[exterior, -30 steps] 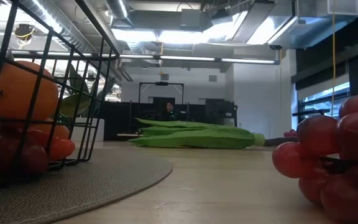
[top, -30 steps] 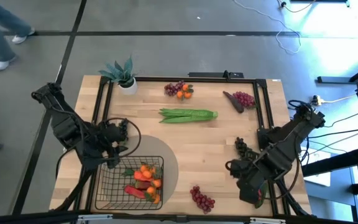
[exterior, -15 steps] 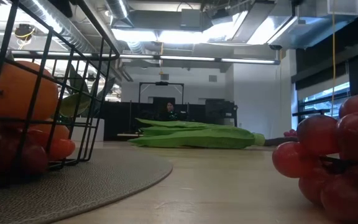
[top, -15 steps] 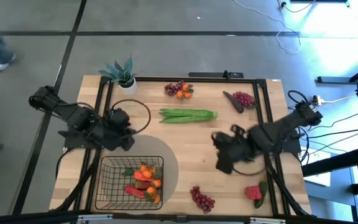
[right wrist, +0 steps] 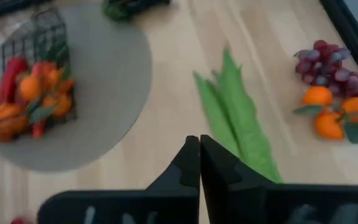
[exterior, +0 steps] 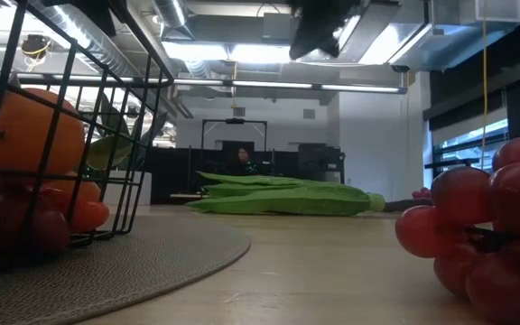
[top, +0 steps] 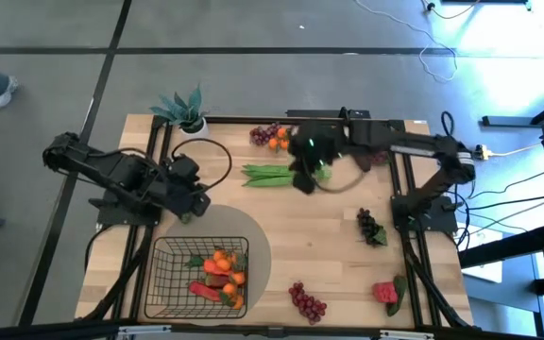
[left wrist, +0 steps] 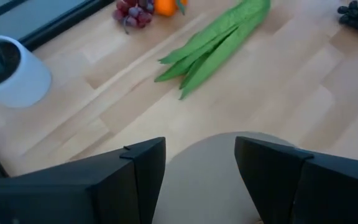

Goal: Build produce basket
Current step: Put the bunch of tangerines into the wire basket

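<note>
The wire basket [top: 201,276] stands on a round grey mat [top: 258,247] at the near left and holds tangerines and red produce. Long green bean pods [top: 270,175] lie flat on the wood at the table's middle far side. My right gripper [top: 302,181] hangs shut in the air just above the pods' right part, its fingers [right wrist: 199,163] pressed together with nothing between them. My left gripper [top: 195,203] hovers open above the mat's far edge, beyond the basket, with nothing between its fingers [left wrist: 145,171].
Grapes with tangerines [top: 272,137] and a potted plant [top: 185,115] lie at the far edge, more grapes [top: 370,151] at the far right. Dark grapes [top: 371,227], red grapes [top: 307,302] and a strawberry [top: 385,293] lie on the right and near side.
My right gripper has swung fast from the near right corner toward the far edge and now hangs over the bean pods, still shut; the strawberry shows where it was. My left gripper has moved from over the basket toward the far edge, staying open.
</note>
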Tool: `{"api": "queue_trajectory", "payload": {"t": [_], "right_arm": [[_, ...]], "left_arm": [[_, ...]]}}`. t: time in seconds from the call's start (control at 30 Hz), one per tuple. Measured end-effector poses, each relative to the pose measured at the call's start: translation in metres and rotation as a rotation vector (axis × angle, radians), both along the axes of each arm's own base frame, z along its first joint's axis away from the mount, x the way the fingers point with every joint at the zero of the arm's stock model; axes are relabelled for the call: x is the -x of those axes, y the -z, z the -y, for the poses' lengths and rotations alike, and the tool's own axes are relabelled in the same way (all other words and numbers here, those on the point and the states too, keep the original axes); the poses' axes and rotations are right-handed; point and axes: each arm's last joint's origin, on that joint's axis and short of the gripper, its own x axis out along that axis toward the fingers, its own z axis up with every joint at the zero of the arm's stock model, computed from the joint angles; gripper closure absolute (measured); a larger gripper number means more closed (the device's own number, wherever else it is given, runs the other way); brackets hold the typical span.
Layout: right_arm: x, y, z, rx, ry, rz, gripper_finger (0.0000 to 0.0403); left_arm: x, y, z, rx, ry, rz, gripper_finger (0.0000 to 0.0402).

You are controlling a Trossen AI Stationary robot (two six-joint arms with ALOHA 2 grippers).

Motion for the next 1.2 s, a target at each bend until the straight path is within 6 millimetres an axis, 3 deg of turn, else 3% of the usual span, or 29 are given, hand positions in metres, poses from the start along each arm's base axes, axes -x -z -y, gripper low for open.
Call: {"api": "queue_trajectory", "payload": {"t": [0.2, 0.37, 0.53, 0.83, 1.2], "right_arm": [[-0.020, 0.033, 0.059, -0.001, 0.089, -0.005, 0.0403], [-0.028, 0.055, 0.092, -0.009, 0.163, -0.010, 0.0403], [-0.031, 0.070, 0.111, -0.023, 0.200, -0.027, 0.0397], [-0.029, 0.096, 0.143, -0.033, 0.193, -0.065, 0.0321], [-0.017, 0.121, 0.183, -0.202, 0.412, -0.070, 0.0315]], "left_arm": [[-0.003, -0.001, -0.016, -0.093, -0.021, -0.041, 0.0221], [-0.005, -0.001, -0.030, -0.140, -0.039, -0.087, 0.0221], [-0.006, -0.001, -0.045, -0.164, -0.083, -0.119, 0.0221], [-0.006, 0.000, -0.067, -0.110, -0.178, -0.129, 0.0221], [-0.019, 0.004, -0.087, -0.066, -0.247, -0.103, 0.0221]]}}
